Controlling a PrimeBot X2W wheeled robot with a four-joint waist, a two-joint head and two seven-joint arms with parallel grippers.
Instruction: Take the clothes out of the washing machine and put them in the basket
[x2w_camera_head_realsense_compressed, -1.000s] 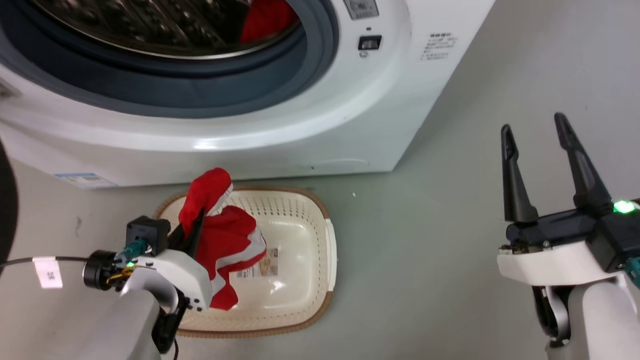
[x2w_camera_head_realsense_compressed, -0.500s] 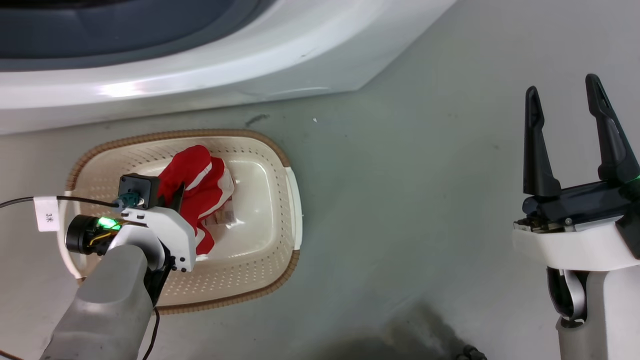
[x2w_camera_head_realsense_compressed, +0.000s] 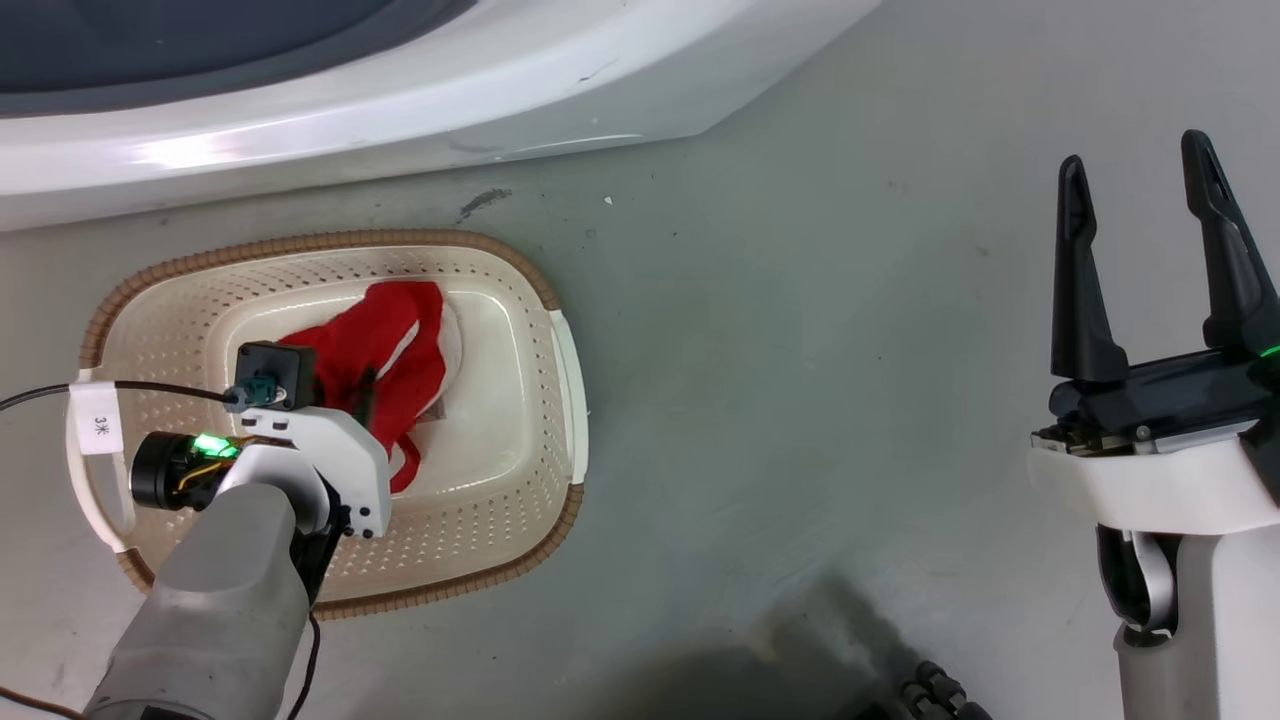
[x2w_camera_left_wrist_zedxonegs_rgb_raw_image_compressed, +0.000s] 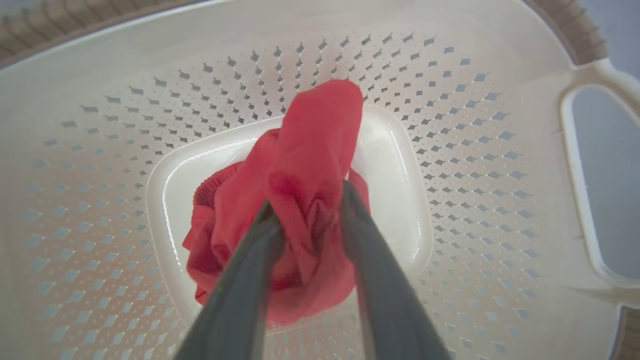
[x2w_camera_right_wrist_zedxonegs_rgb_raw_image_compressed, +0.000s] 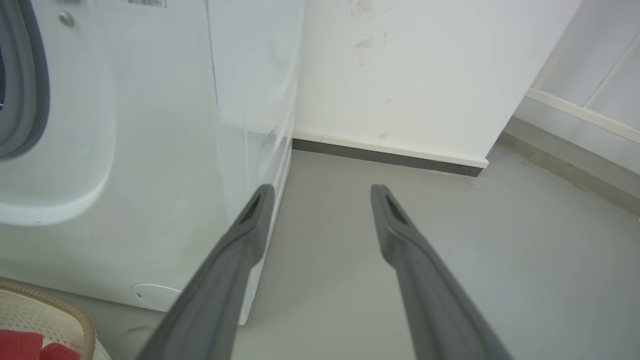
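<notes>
Releasing a soft red jersey with white trim from between the two dark fingers of my left gripper, I have it down inside the low cream perforated plastic basket with the brown rim. Most of the cloth lies bunched on the basket's bottom, just under and ahead of my fingertips, and one fold stands up past them.

The likeliest trouble, as I judge it, is the release. This thin fabric lies loose between the fingers and could cling to one of them as they part further. If I then lift, the jersey would be dragged back over the rim (a loose red loop hangs close beside the gripper too). Pressing lower could also nudge the light basket across the grey floor.

My left forearm comes in over the basket's near rim, wrist pitched down, left gripper pointing into the middle of the basket. The large white front-loading washing machine stands beyond it. My right gripper hangs well off to the side, fingers apart and holding nothing.
</notes>
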